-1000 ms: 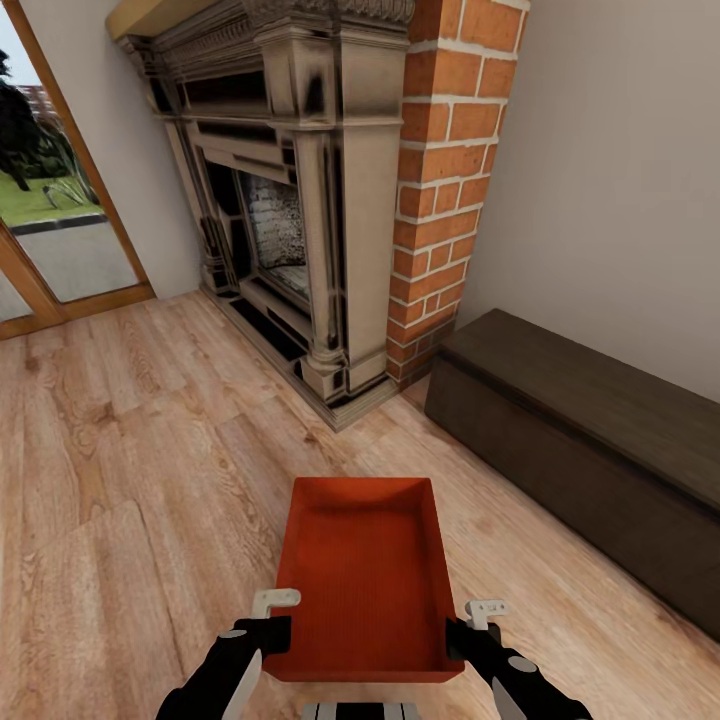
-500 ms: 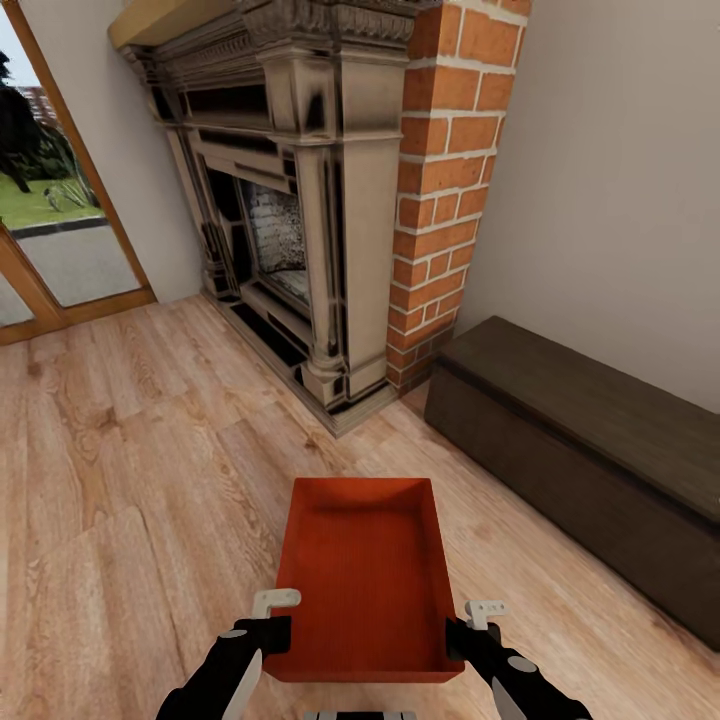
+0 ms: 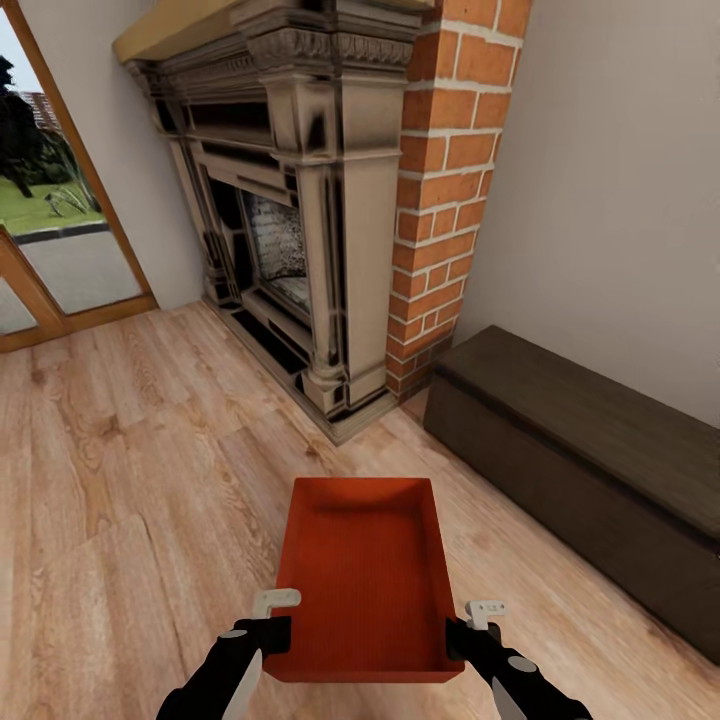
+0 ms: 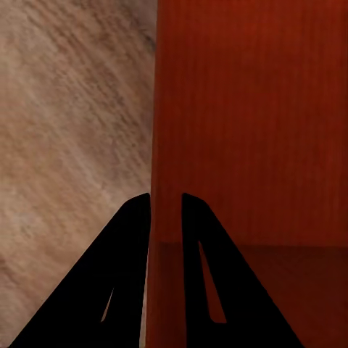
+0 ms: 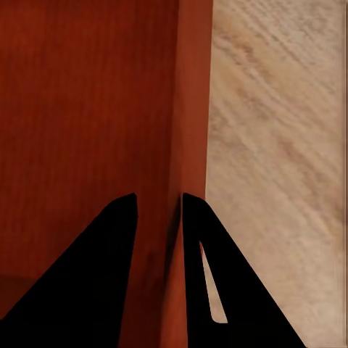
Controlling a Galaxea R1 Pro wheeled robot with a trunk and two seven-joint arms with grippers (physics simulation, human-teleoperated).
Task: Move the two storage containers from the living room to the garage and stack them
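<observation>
Grippers come first, nearest the camera: the left gripper (image 3: 266, 640) is clamped on the left wall of an orange-red storage container (image 3: 366, 580), and the right gripper (image 3: 468, 636) is clamped on its right wall. In the left wrist view the two black fingers (image 4: 123, 283) straddle the thin wall, one outside and one inside the bin; in the right wrist view the fingers (image 5: 210, 283) pinch the opposite wall the same way. Both black arms reach up from the lower edge of the head view to the container's near corners.

The storage container is held level above the light wood plank floor (image 3: 120, 500), its long side pointing away from the robot. Its open top faces up and nothing lies inside; only the ribbed orange floor of the bin shows.

Beyond the bin, to the right, a long dark low cabinet (image 3: 590, 460) stands against the plain wall, well apart from the container. Further on, ahead and slightly left, a fireplace (image 3: 290, 220) with a carved surround and a dark firebox stands on the wood floor, a brick column (image 3: 450, 180) flanking it just beside the cabinet's end. At the far left, a wood-framed glass door (image 3: 50, 210) gives onto grass and pavement outside.
</observation>
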